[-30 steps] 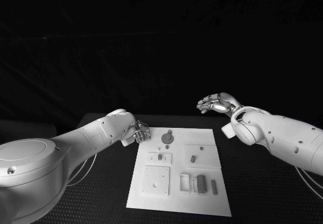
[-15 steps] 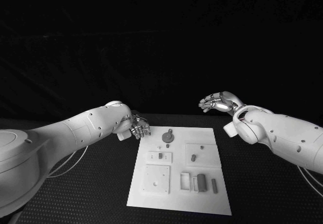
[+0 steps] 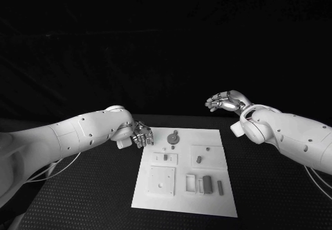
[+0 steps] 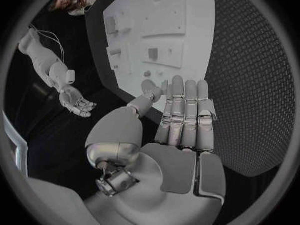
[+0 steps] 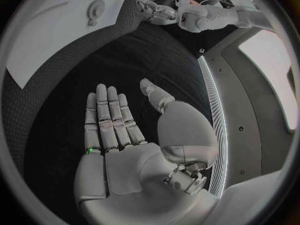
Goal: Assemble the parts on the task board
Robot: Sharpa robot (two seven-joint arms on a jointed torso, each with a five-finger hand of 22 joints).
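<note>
Lying in the middle of the black table [image 3: 83, 191], the white task board [image 3: 185, 203] carries small grey parts [image 3: 206, 182]. The left hand [image 3: 142, 134] hovers at its far left corner, fingers curled, holding nothing. The right hand [image 3: 225, 102], raised beyond it, is empty too, fingers loosely curled.

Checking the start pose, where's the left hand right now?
In the head view the left hand hangs mostly closed at the board's far left corner, beside the round part.
</note>
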